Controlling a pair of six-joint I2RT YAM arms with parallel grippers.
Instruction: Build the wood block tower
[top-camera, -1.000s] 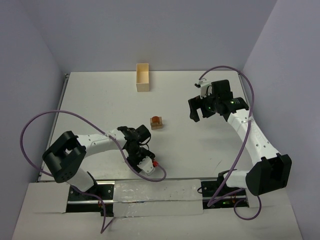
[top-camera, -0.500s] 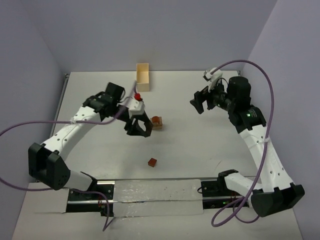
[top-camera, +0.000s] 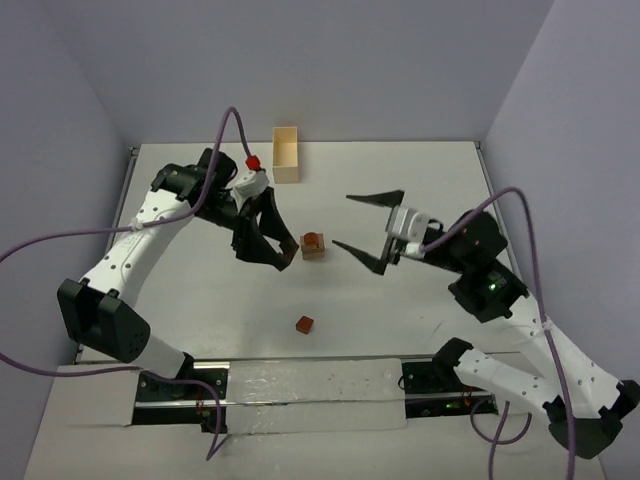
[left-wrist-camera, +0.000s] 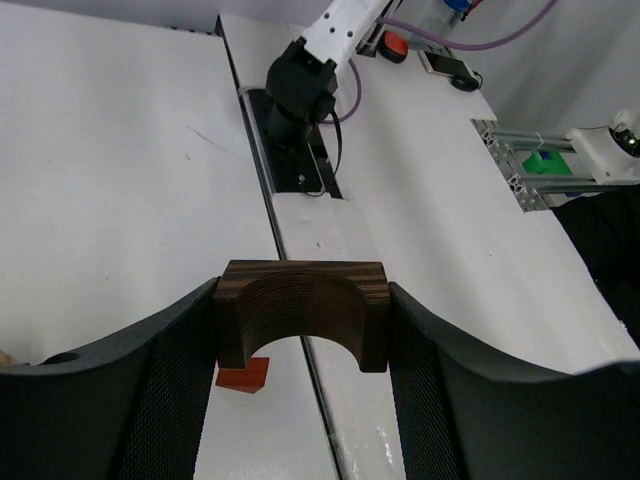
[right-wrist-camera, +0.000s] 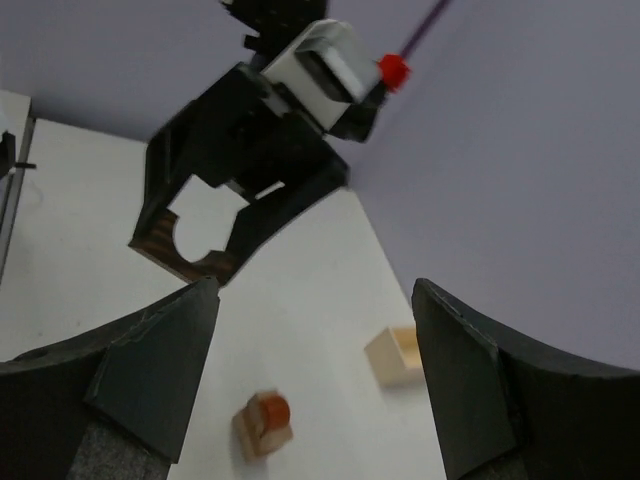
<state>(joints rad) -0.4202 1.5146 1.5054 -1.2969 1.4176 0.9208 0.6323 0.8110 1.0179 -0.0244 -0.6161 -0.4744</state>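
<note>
– Over the white table (top-camera: 180, 300), which of your pincers carries anything?

– The left one (left-wrist-camera: 302, 296). It pinches a dark brown arch block (left-wrist-camera: 300, 312) by its two end faces, held in the air with the hollow turned back toward my wrist. It hangs just left of the small stack (top-camera: 313, 244), a tan block with a reddish-brown piece on top.

– And your right pincer?

– My right pincer (top-camera: 366, 227) is spread wide with nothing between its fingers. It points at the stack from the right and stands apart from it.

– Any other pieces?

– One reddish-brown cube (top-camera: 305, 324) lies alone on the table, nearer my bases and well apart from the stack. The pale wooden box (top-camera: 287, 155) sits at the far edge.
</note>
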